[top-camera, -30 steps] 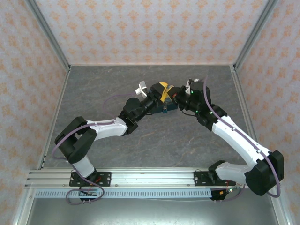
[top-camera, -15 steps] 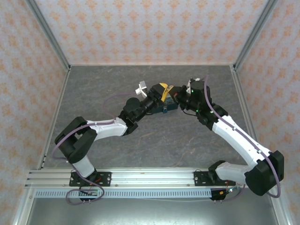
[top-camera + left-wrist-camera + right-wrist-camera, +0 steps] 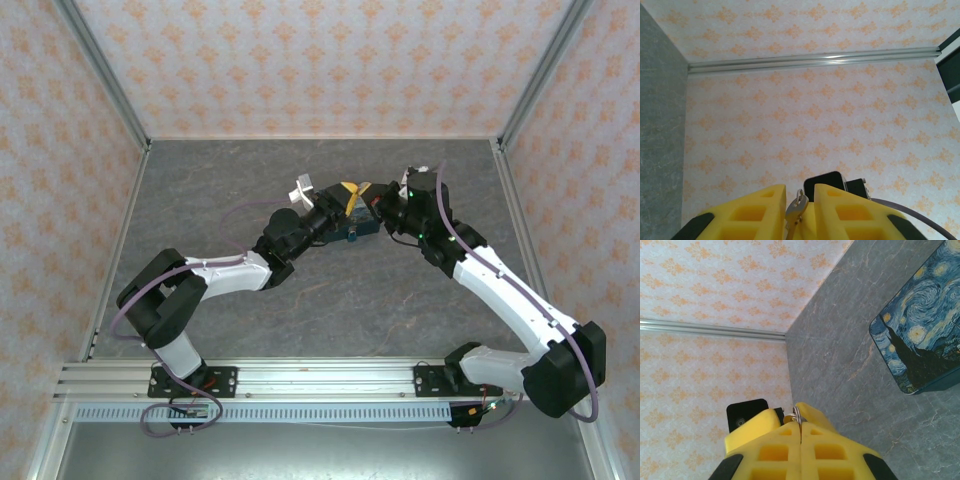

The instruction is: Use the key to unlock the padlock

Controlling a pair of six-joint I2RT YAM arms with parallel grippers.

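My two grippers meet tip to tip above the tin in the top external view, the left gripper [image 3: 347,191] facing the right gripper [image 3: 376,201]. In the left wrist view the key [image 3: 796,209], pale metal with a small ring at its head, stands between the yellow fingers [image 3: 755,210] of my left gripper [image 3: 800,190], which are drawn in close on it. My right gripper [image 3: 800,421] is shut, and a thin metal ring [image 3: 798,413] pokes out at its tips. The padlock hangs on the front of the tin.
The blue-and-yellow Starry Night tin [image 3: 358,231] lies on the grey table just below the grippers, also seen as the tin [image 3: 920,340] at the right of the right wrist view. Patterned walls [image 3: 320,60] enclose the table on three sides.
The left gripper's jaws have narrowed around the key. The right gripper stayed shut and edged slightly toward the left one. Both arms otherwise hold their places.
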